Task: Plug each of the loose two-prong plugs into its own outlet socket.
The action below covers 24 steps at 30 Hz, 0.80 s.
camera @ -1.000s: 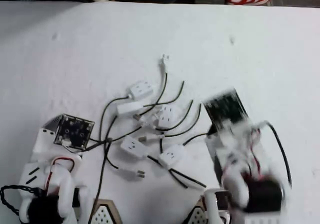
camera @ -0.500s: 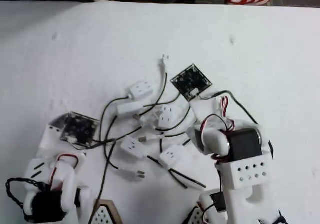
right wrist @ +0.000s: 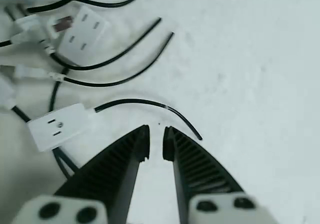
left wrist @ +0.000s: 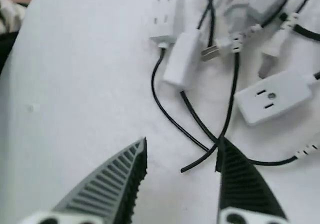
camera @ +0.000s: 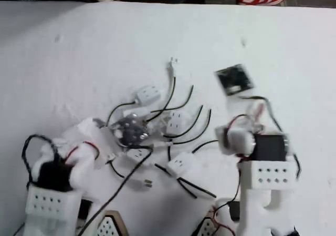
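Judging by how things lie, the task has hardly begun, as no plug appears to sit in a socket. The whole tangle of plugs, sockets and cords lies in the middle of the desk (camera: 79,62). The near plug (camera: 147,183) lies loose at the near edge of the tangle with its prongs bare. The far plug (camera: 172,63) lies alone at the far end on its cord. The left wrist view shows a third plug (left wrist: 212,51) with exposed prongs among the cords. The sockets are the receptacles here, and every face I can read has nothing in it. The far-left socket (camera: 147,94), the middle socket (camera: 175,122) and the near socket (camera: 180,164) all seem to show open slots. A fourth socket (camera: 139,154) lies partly under the left arm, so its face is hard to judge. The left gripper (left wrist: 181,143) hangs over the left side of the tangle, its jaws wide apart and holding nothing. The loose end of a black cord (left wrist: 197,161) lies on the desk between them. The right gripper (right wrist: 156,131) is over bare desk at the right of the tangle. Its jaws are almost together with only a slit between them, and nothing is in them. A cord tip (right wrist: 185,122) lies just beside it. Every plug has yet to be picked up, lined up with a socket and pushed in.
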{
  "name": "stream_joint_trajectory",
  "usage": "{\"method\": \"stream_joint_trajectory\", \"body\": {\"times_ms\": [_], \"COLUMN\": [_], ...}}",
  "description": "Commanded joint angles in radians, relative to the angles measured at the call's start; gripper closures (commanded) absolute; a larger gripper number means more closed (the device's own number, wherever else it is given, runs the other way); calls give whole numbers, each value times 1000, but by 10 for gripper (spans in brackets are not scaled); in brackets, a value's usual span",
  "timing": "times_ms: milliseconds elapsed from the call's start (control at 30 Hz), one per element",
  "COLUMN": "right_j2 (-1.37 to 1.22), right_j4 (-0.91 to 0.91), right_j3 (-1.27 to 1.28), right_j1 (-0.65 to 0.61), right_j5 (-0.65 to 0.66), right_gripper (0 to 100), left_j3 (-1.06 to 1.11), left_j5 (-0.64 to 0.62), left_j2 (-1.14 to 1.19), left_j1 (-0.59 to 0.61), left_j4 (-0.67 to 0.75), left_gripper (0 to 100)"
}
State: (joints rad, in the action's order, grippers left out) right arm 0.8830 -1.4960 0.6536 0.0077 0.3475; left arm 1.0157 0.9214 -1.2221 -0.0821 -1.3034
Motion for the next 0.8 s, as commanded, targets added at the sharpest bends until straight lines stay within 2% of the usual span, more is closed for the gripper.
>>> {"method": "stream_joint_trajectory", "body": {"times_ms": [0,167,333,500,633,767], "right_j2": [-2,-2,-2,-2,-2,-2], "right_j4": [16,12,16,16,15,12], "right_j3": [-9,-6,-6,-3,-3,-2], "right_j1": [147,285,400,438,452,447], "right_j5": [8,114,157,186,206,206], "right_gripper": [938,938,938,938,938,938], "left_j3": [-129,-141,-129,-9,84,112], "left_j5": [94,173,180,176,140,133], "left_j2": [183,364,437,443,444,446], "left_j1": [-102,-193,-291,-358,-357,-360], "left_j4": [-49,-41,-14,157,304,330], "left_gripper": [748,748,748,748,749,750]}}
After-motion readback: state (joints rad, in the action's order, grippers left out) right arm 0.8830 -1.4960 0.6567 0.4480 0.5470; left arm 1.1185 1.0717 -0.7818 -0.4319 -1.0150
